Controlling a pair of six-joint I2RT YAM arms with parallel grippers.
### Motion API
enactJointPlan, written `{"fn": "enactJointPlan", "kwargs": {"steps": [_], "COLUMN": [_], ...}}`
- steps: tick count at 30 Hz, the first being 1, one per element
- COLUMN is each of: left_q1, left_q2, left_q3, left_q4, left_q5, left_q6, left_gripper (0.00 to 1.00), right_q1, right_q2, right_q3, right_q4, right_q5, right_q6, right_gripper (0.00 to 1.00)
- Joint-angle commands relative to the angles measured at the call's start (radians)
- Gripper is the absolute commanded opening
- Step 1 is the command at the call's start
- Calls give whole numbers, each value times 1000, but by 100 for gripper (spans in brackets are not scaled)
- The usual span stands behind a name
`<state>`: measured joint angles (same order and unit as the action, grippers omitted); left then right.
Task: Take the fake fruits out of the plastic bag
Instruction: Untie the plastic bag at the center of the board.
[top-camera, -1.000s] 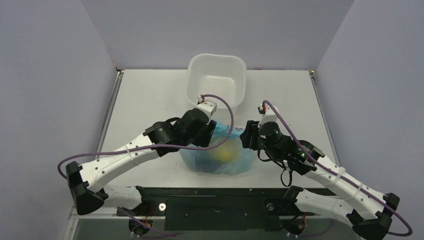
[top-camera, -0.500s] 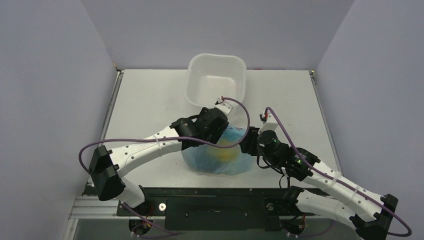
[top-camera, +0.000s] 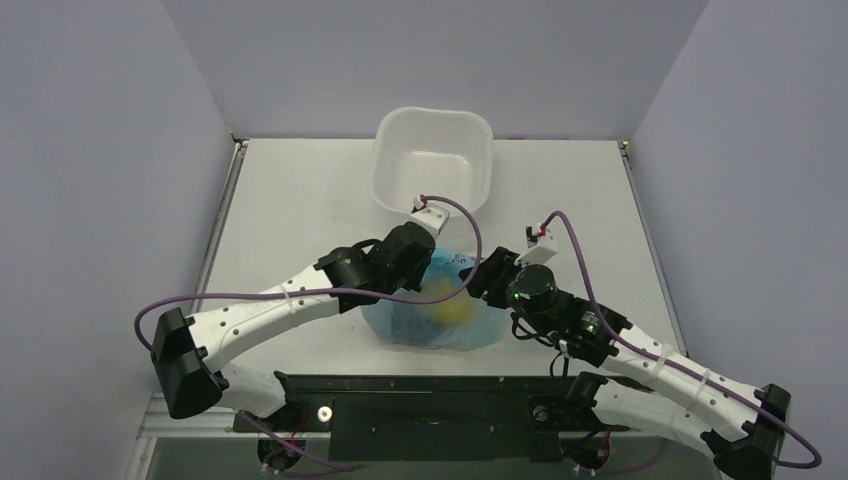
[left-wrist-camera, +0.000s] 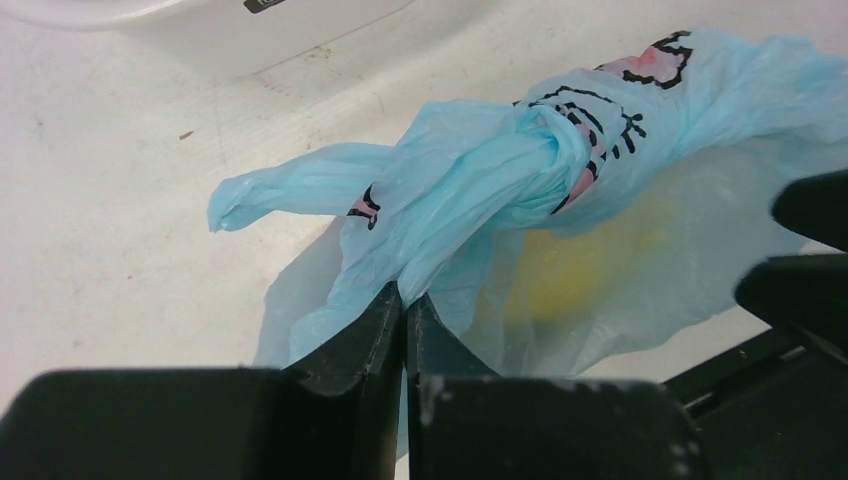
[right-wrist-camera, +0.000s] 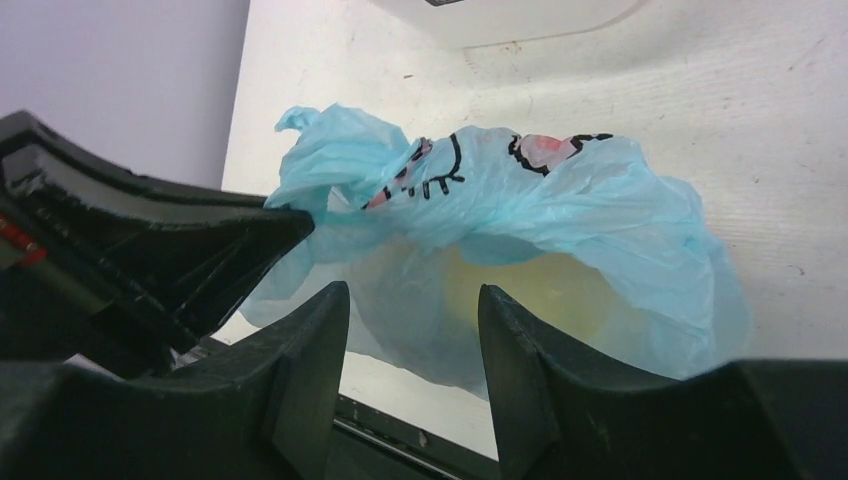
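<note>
Jaws of left gripper (left-wrist-camera: 405, 305) pinched shut on a fold of the plastic bag (left-wrist-camera: 480, 190); right gripper (right-wrist-camera: 412, 300) jaws spread wide, holding nothing, at the bag's 3 o'clock side. Bag lies on table (top-camera: 300, 200) at 6 o'clock of white tub (top-camera: 390, 170), yellow fruit (right-wrist-camera: 540, 285) showing through it.

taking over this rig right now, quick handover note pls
Left claw: shut, pinching the bag near its knot.
Right claw: open, facing the bag, gripping nothing.
Bag: on the table, on the near side of the tub, tied shut. A yellow fruit shows through it.
Done: bag gripped.
Left: undo the knot, take the fruit out.
</note>
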<state>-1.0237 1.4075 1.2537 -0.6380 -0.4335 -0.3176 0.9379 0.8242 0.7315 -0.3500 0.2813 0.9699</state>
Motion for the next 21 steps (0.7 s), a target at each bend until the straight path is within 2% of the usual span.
{"fn": "enactJointPlan", "kwargs": {"steps": [1,8,21], "left_q1": [3,21,29], "left_q2": [-114,-217,-276], "left_q3": [-94,-179,-254], "left_q4": [126,186,242], "left_q5": [84,124,183], "left_q6": [-54,-87,-146], "left_gripper": [0,0,0], "right_q1": [9,9,10], "right_q2": [15,92,174], "right_q3": [-15,-19,-68], "right_q4": [162,225,309], "right_q5": [-7,-44,-40], "right_q6": [89,102,140], "right_gripper": [48,57,56]}}
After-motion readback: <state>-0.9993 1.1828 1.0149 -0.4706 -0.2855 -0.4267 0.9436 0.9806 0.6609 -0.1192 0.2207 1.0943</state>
